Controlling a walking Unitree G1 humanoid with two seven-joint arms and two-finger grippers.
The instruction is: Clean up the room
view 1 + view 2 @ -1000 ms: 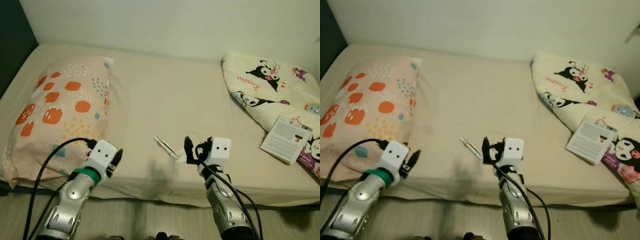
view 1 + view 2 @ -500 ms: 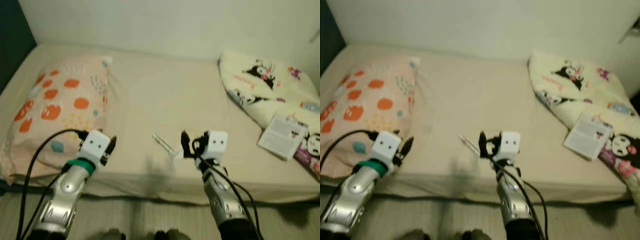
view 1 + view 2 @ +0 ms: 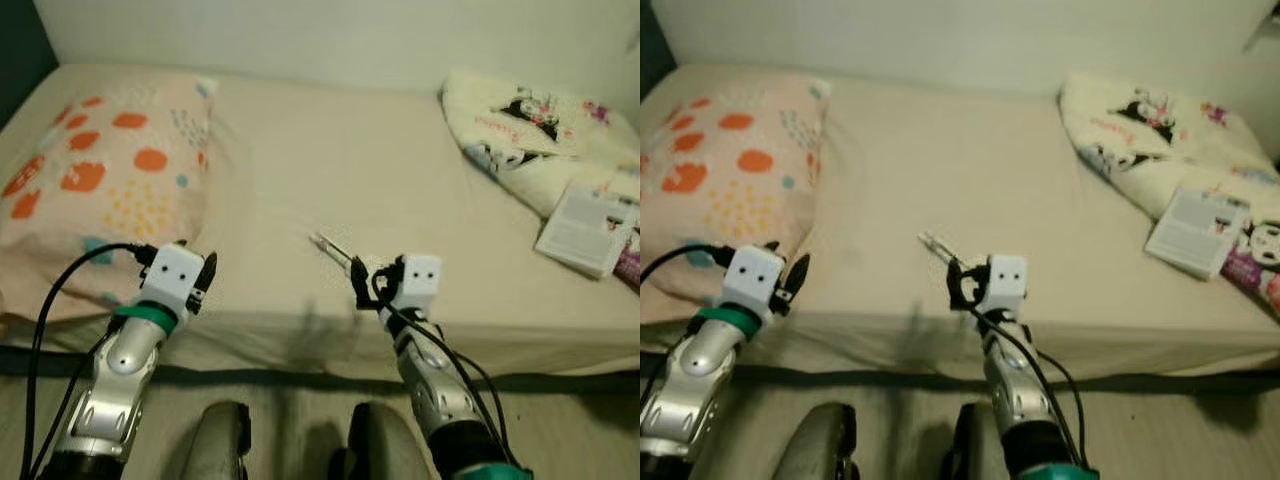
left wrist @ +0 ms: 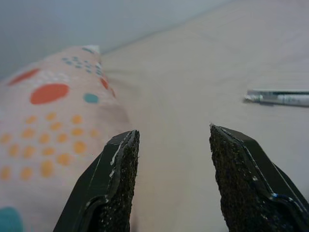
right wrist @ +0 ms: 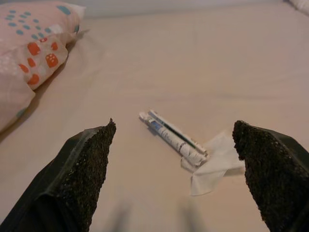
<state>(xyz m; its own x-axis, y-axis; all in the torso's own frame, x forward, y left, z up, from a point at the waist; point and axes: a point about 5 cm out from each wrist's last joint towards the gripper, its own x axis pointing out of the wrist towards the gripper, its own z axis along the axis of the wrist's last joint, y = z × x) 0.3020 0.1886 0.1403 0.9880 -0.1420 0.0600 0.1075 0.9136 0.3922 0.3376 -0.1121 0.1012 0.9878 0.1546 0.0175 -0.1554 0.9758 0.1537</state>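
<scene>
White wrapper [image 5: 175,137] on beige bed [image 3: 400,190]

This was a bedroom in a home. A bed [image 3: 330,180] with a plain cream sheet stood against a pale wall [image 3: 300,35]. A pillow [image 3: 90,190] with orange spots lay on the left, and a cartoon blanket [image 3: 530,130] lay on the far right.

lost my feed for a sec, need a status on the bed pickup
Right claw open, aimed at wrapped sticks and torn wrapper on bed sheet. Left claw open, idle by pillow. Nothing blocking.
</scene>
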